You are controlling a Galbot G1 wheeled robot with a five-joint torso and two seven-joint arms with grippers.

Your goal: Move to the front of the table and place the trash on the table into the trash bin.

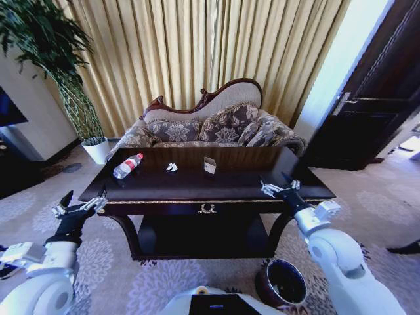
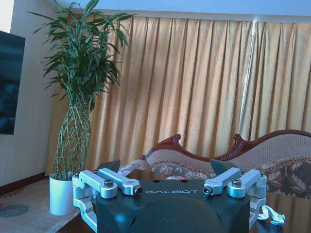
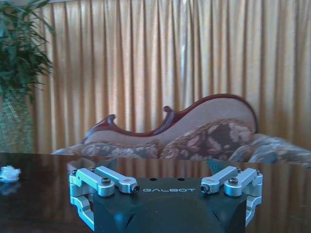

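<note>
The dark glossy table (image 1: 262, 172) with gold trim stands straight ahead. On its top lie a clear bottle (image 1: 127, 165) with a red cap at the left, a white crumpled scrap (image 1: 171, 167) near the middle, and a small pale carton (image 1: 210, 165) beside it. The round reddish-brown trash bin (image 1: 282, 283) sits on the carpet at the table's front right leg. My left gripper (image 1: 84, 197) (image 2: 165, 167) hangs open off the table's front left corner. Over the front right edge, my right gripper (image 1: 274, 181) (image 3: 162, 165) is open and holds nothing. The scrap (image 3: 8, 173) shows far to its side.
A patterned sofa (image 1: 216, 128) stands right behind the table, with gold curtains beyond it. A tall plant in a white pot (image 1: 97, 150) is at the back left, a dark door (image 1: 374, 98) at the right. Patterned carpet lies in front of the table.
</note>
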